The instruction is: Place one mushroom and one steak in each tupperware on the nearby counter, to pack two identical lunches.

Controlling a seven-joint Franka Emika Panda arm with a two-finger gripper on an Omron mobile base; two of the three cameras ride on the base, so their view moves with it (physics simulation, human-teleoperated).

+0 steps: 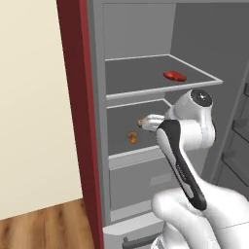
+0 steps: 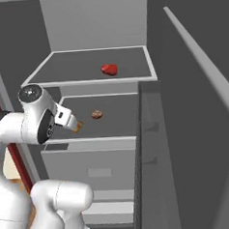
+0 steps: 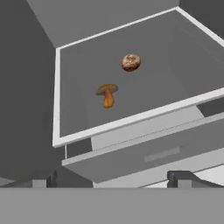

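Early stage of the packing task, with one steak already taken out of the fridge. The gripper [image 3: 111, 177], fingers spread wide and empty, is poised in front of the open fridge's lower shelf [image 3: 74, 78]. Just ahead of it lies one mushroom [image 3: 107, 94] on its side; slightly beyond sits the second mushroom [image 3: 131, 62]. Farther and higher, a steak [image 2: 109, 69] rests on the upper shelf [image 2: 74, 66]. By this evidence, picking and placing two mushrooms and one steak into the tupperware remains to be done.
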